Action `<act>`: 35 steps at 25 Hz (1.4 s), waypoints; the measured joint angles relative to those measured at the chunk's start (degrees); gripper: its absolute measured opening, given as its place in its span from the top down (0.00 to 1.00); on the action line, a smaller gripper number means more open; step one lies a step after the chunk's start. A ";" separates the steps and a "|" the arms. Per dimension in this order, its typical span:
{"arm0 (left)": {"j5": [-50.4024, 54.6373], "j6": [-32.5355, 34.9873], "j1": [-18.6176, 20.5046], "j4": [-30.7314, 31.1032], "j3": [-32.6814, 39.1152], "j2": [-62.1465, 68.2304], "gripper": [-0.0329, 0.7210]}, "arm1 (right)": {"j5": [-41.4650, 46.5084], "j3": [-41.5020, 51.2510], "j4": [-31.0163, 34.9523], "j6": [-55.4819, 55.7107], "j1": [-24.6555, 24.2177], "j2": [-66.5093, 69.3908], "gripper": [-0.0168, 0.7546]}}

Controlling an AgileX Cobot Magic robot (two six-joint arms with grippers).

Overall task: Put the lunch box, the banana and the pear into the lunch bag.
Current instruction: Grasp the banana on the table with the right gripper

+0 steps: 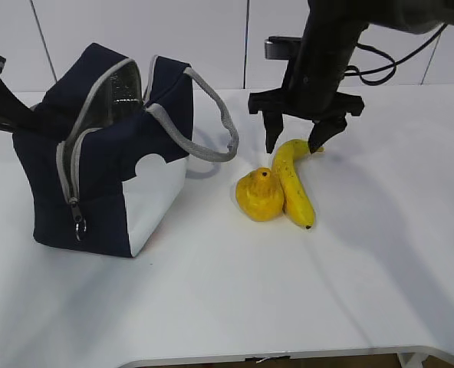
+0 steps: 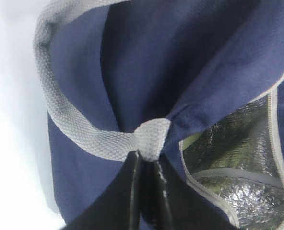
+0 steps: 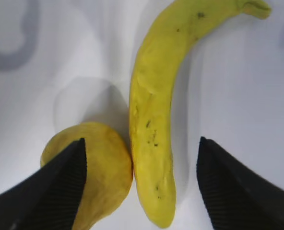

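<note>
Bright even light, soft shadows

A white table (image 1: 212, 307) carries everything. The navy lunch bag (image 1: 104, 176) stands on it. The pear (image 1: 259, 195) lies right of the bag, with the banana (image 1: 294, 181) touching the pear's far side.

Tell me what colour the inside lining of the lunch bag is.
Shiny silver foil lining inside the navy lunch bag, clearest in the left wrist view.
</note>
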 joint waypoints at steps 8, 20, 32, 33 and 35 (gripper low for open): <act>0.00 0.00 0.00 0.00 0.00 0.00 0.96 | -5.49 0.00 -1.06 0.10 0.00 2.91 0.23; 0.00 0.21 0.00 0.00 0.00 0.00 0.96 | -6.40 0.00 -3.40 0.10 0.00 6.49 0.23; 0.00 0.23 0.00 0.09 0.00 0.00 0.96 | -5.74 0.00 -3.90 0.10 0.00 8.48 0.27; 0.00 0.23 0.00 0.09 0.00 0.00 0.96 | -5.62 0.00 -3.90 0.10 0.00 8.48 0.32; 0.00 0.23 0.00 0.09 0.00 0.00 0.96 | -5.37 0.00 -3.90 0.10 0.00 8.48 0.42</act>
